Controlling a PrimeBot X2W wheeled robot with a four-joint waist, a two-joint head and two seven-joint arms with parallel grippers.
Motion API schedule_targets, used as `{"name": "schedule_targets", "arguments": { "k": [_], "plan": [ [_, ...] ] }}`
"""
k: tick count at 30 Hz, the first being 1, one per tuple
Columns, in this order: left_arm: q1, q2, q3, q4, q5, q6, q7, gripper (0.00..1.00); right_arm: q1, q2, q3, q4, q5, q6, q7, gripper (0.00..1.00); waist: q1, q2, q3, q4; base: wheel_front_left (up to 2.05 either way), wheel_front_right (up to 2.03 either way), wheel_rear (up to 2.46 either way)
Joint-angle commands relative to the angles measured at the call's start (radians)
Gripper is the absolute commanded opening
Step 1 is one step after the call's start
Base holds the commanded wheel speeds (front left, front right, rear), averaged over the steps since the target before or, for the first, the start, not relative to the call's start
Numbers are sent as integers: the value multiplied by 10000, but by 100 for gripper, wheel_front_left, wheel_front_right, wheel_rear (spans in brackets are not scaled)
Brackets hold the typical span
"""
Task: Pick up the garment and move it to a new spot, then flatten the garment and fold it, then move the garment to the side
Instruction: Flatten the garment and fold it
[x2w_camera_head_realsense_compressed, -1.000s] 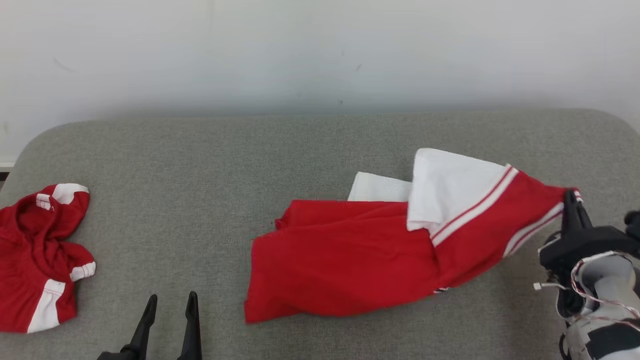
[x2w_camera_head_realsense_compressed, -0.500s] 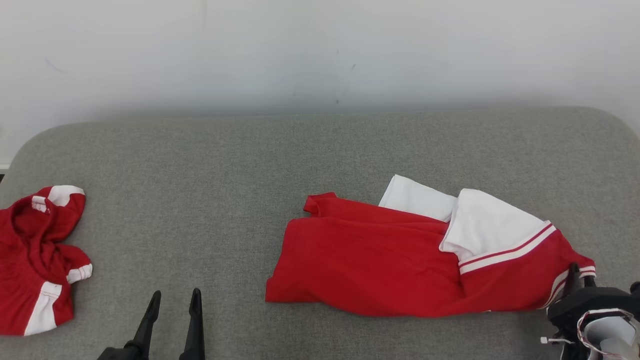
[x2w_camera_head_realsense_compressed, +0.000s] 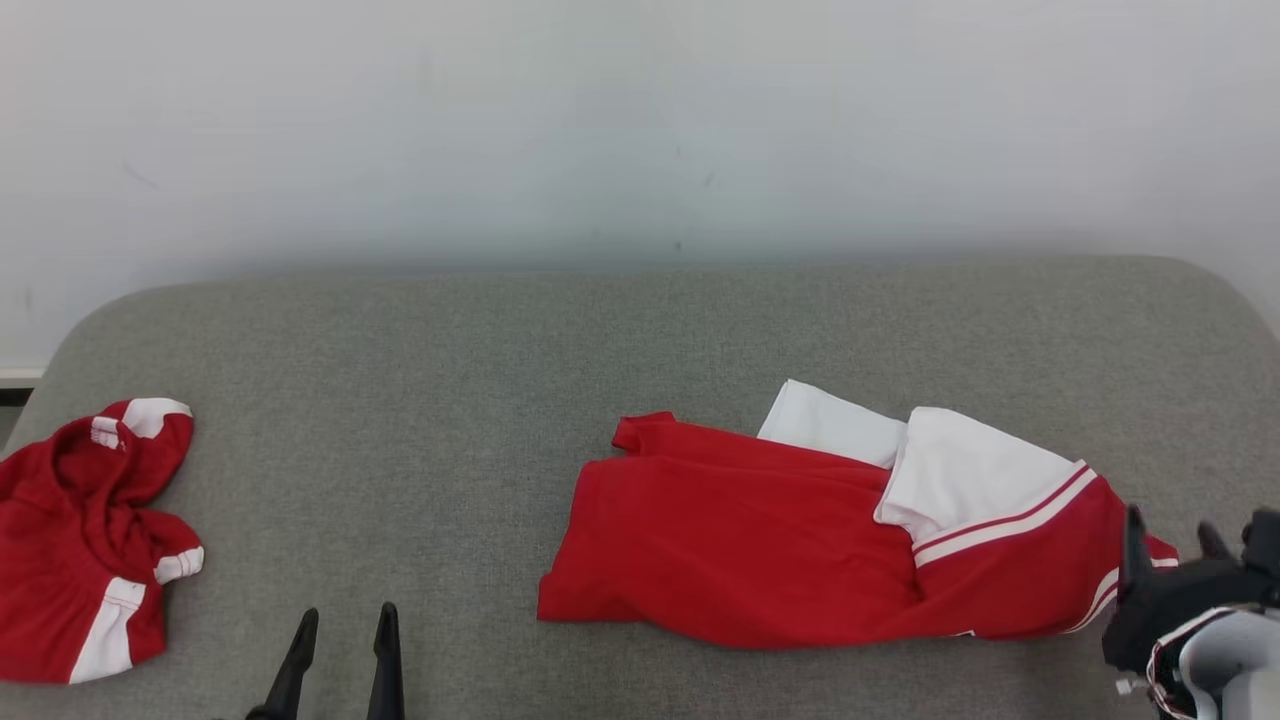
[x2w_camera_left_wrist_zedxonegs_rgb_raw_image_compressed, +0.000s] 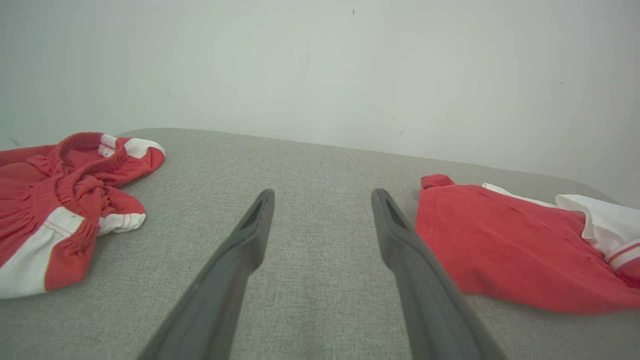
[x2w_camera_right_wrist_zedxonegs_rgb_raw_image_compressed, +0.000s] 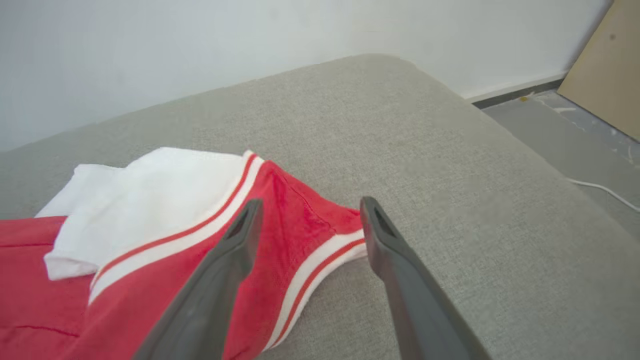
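The right gripper (x2w_camera_head_realsense_compressed: 1170, 525) stands with its jaws spread wide and holds nothing. It sits over the striped right end of the garment (x2w_camera_head_realsense_compressed: 740, 530), near the right front corner of the grey padded bed (x2w_camera_head_realsense_compressed: 640, 330). In the right wrist view the red and white hem lies between the fingers, though I cannot tell whether they touch it. From there the garment stretches leftward along the front edge, its long axis nearly parallel to it, crumpled and half folded over itself. The left gripper (x2w_camera_head_realsense_compressed: 348, 615), also wide and empty, hovers near the garment's left end. A second red garment (x2w_camera_head_realsense_compressed: 80, 540) lies at the left edge.
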Motion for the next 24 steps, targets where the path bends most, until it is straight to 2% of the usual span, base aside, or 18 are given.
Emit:
{"name": "schedule_targets", "arguments": {
  "k": [1, 5, 9, 13, 20, 24],
  "plan": [
    [184, -14, 37, -12, -8, 10, -34, 100, 340, 135, 199, -1068, -234, 5, 210, 100, 0, 0, -89, 4, 0, 0, 0],
    [231, -28, 77, -22, -2, 10, -34, 100, 903, 346, 782, -3207, -365, 5, 919, 100, 0, 0, -129, -6, 0, 0, 0],
    [279, -41, 55, -37, -14, 10, -34, 100, 828, 346, 1222, -3649, -386, 7, 1691, 100, 0, 0, -92, 7, 0, 0, 0],
    [137, -48, -116, -57, -13, 10, -34, 100, 35, -124, 1644, -2996, -480, 5, 2926, 100, 0, 0, 79, 191, 0, 0, 0],
    [-126, 39, -283, -113, 45, 10, -34, 100, -1495, -879, 1935, -1553, -366, 5, 3759, 100, 0, 0, 650, 598, 0, 0, 0],
    [-305, 76, -315, -165, 17, 10, -34, 100, -2333, -1355, 2427, -745, -129, 5, 4085, 100, 0, 0, 1071, 806, 0, 0, 0]
  ]
}}
